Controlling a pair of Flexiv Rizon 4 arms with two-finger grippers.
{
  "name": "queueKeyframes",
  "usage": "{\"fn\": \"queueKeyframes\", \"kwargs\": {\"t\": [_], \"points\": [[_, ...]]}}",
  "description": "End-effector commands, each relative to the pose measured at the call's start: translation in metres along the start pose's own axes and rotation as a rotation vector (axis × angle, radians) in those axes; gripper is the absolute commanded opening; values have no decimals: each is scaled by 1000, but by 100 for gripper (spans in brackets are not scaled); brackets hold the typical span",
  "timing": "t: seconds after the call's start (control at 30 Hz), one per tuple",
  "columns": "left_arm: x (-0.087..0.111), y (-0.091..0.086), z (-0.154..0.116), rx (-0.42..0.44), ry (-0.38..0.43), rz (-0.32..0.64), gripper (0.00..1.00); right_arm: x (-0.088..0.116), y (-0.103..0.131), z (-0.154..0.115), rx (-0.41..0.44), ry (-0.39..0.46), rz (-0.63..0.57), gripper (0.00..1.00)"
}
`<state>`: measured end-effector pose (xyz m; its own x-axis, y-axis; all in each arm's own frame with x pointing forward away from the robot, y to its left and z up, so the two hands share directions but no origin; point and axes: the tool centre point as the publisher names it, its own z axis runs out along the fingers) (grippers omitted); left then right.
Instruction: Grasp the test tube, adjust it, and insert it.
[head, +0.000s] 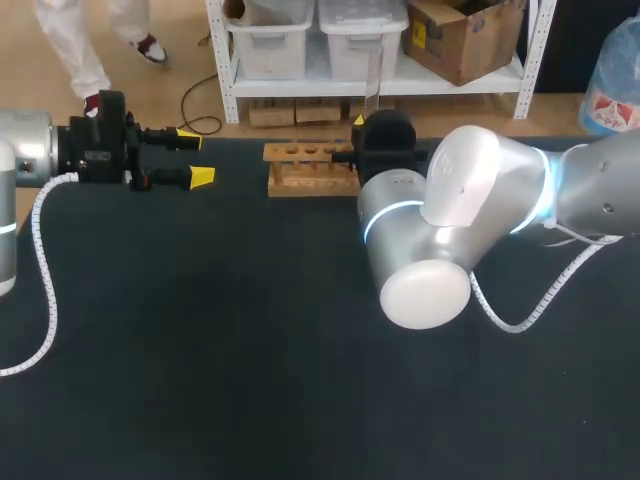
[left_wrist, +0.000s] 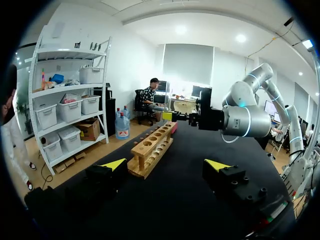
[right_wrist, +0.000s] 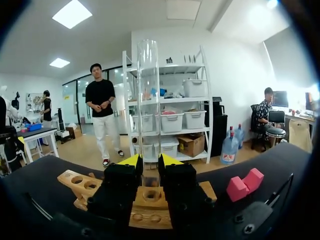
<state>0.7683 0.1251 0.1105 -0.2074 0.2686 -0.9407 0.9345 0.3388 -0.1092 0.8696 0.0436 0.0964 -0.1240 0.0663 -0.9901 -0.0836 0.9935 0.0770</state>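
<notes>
the right gripper (right_wrist: 148, 162) clamps the clear test tube (right_wrist: 148, 100) upright over the wooden rack (right_wrist: 150, 212); its lower end is hidden between the fingers. the left gripper (head: 196, 158) stands spread and empty, near the rack.

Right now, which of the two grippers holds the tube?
The right gripper: it clamps the upright tube over the rack. The left gripper is open and empty, apart from the rack.

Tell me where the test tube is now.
In the right wrist view the test tube stands upright, clamped between the right arm's jaws, over a hole in the wooden rack; in the head view that is the rack's right end.
</notes>
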Motion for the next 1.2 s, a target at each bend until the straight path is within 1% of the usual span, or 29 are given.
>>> {"fn": "queueKeyframes", "kwargs": {"t": [0.03, 0.43, 0.73, 0.77, 0.83, 0.93, 1.03, 1.07, 1.1, 1.17, 1.2], "points": [[1, 0, 0, -2, -5, 3, 100, 6, -1, 4, -6, 8, 3, 0], [1, 0, 0, -2, -5, 3, 100, 24, 2, 4, -32, 57, -16, 0], [1, 0, 0, -2, -5, 3, 100, 35, -2, 6, -19, 86, -27, 0], [1, 0, 0, -2, -5, 3, 100, 35, -3, 6, -18, 87, -28, 5], [1, 0, 0, -2, -5, 3, 100, 35, -3, 6, -16, 89, -27, 7], [1, 0, 0, -2, -5, 3, 100, 35, -3, 6, -13, 91, -27, 22], [1, 0, 0, -2, -5, 3, 100, 35, -4, 5, -13, 94, -28, 28], [1, 0, 0, -2, -5, 3, 100, 35, -4, 5, -13, 94, -27, 35], [1, 0, 0, -2, -5, 3, 100, 35, -4, 5, -13, 95, -27, 39], [1, 0, 0, -2, -5, 3, 100, 35, -4, 4, -13, 95, -28, 45], [1, 0, 0, -2, -5, 3, 100, 35, -4, 4, -12, 95, -28, 46]]}}
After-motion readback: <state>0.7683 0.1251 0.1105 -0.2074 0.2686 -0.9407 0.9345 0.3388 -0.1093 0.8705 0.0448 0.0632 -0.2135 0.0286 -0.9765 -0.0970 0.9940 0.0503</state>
